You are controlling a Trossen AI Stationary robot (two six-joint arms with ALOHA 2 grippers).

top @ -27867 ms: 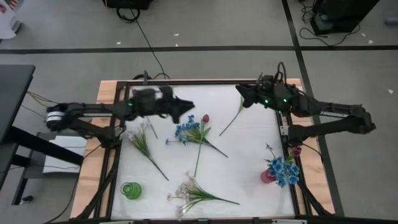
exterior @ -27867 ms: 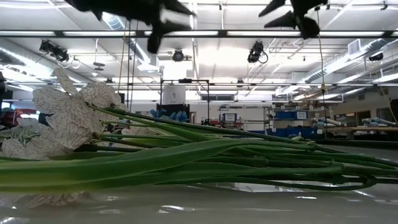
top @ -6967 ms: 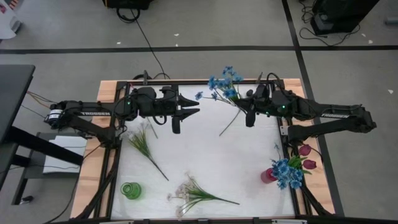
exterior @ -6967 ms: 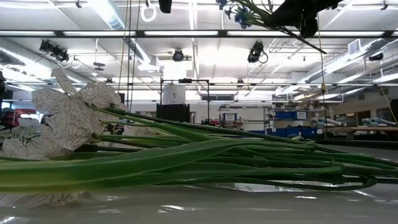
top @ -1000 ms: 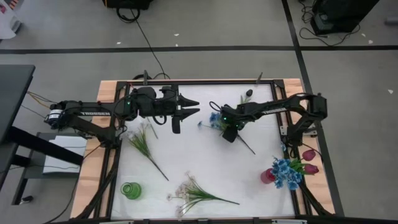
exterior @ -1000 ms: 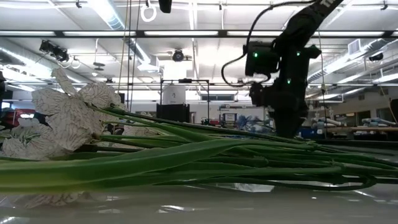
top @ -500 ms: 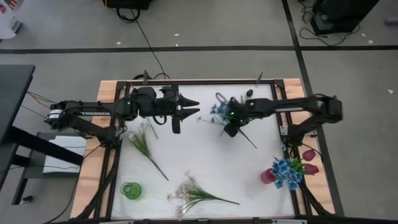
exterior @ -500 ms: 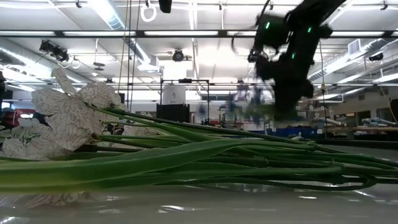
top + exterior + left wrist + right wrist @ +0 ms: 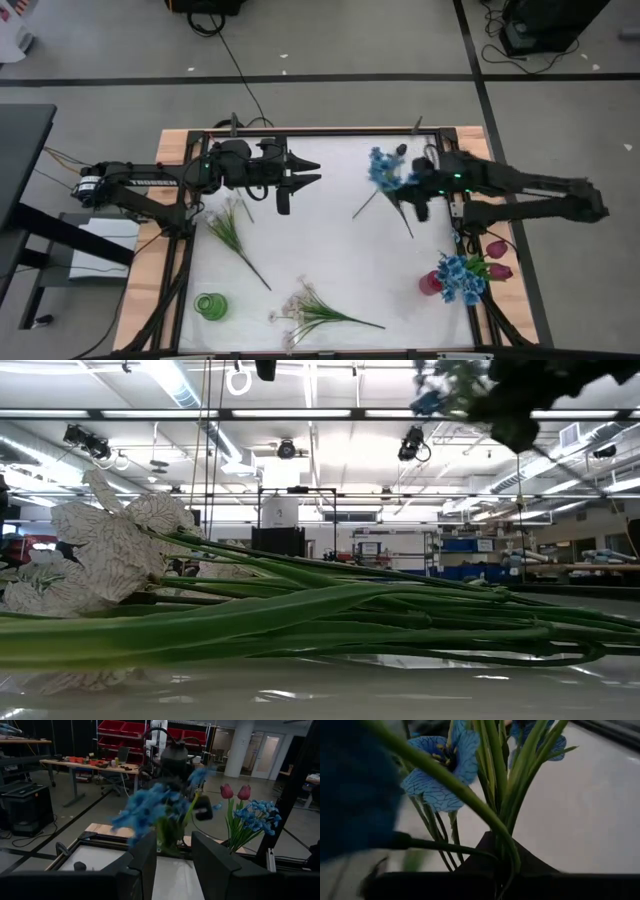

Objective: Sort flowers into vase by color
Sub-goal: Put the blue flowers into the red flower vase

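My right gripper hangs above the table's far right part, shut on a blue flower with green stems. In the low view that gripper is high up. A dark-budded flower lies under it on the table. A pink vase at the near right holds blue flowers and red tulips. A green vase stands at the near left. A white spray and a green-leaved spray lie on the table. My left gripper waits open at the far left. My right gripper pinches the blue flower's bunch of green stems between its two fingers, a little below the blossoms, with the fingers lying across the stems. The flower is lifted clear of the table and tilted. Its blossoms point to the far left, and its stem end trails toward the near edge.
The white table sheet shows bare between the lying flowers. A black frame runs along the far edge, and both arm bases stand at the table's sides. In the low view the white spray lies close by and fills the foreground.
My right gripper has come down and gone toward the near side, with the blue flower in its hold. The flower, which lay on the table, is now lifted clear, its blossoms swung toward the far side.
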